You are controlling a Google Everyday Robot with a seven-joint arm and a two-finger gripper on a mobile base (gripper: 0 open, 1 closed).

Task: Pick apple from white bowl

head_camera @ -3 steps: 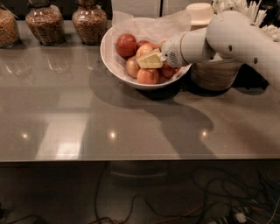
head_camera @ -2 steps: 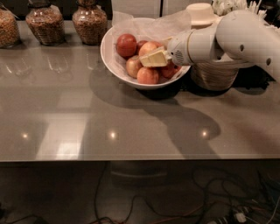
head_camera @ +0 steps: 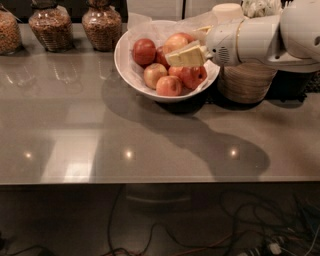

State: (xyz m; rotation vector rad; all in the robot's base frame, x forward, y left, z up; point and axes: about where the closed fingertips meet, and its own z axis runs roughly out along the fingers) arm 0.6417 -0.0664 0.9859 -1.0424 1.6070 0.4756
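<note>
The white bowl (head_camera: 123,66), lined with crinkled white paper, stands at the back middle of the grey table. My gripper (head_camera: 184,46) reaches into it from the right. Its cream fingers (head_camera: 188,56) are shut on the apple (head_camera: 175,42), a large pale orange-red one, and hold it at the top of the pile, slightly raised. Several other apples lie in the bowl: a dark red one (head_camera: 144,51) on the left and smaller yellow-orange ones (head_camera: 169,86) at the front.
Three glass jars (head_camera: 101,24) of dry goods stand along the back left. A woven container (head_camera: 246,82) sits right of the bowl, under my arm, with a cream stack (head_camera: 227,11) behind it. The table's front edge (head_camera: 150,182) runs across the lower frame.
My gripper has moved up and a little to the right, and the apple has risen with it from among the other apples.
</note>
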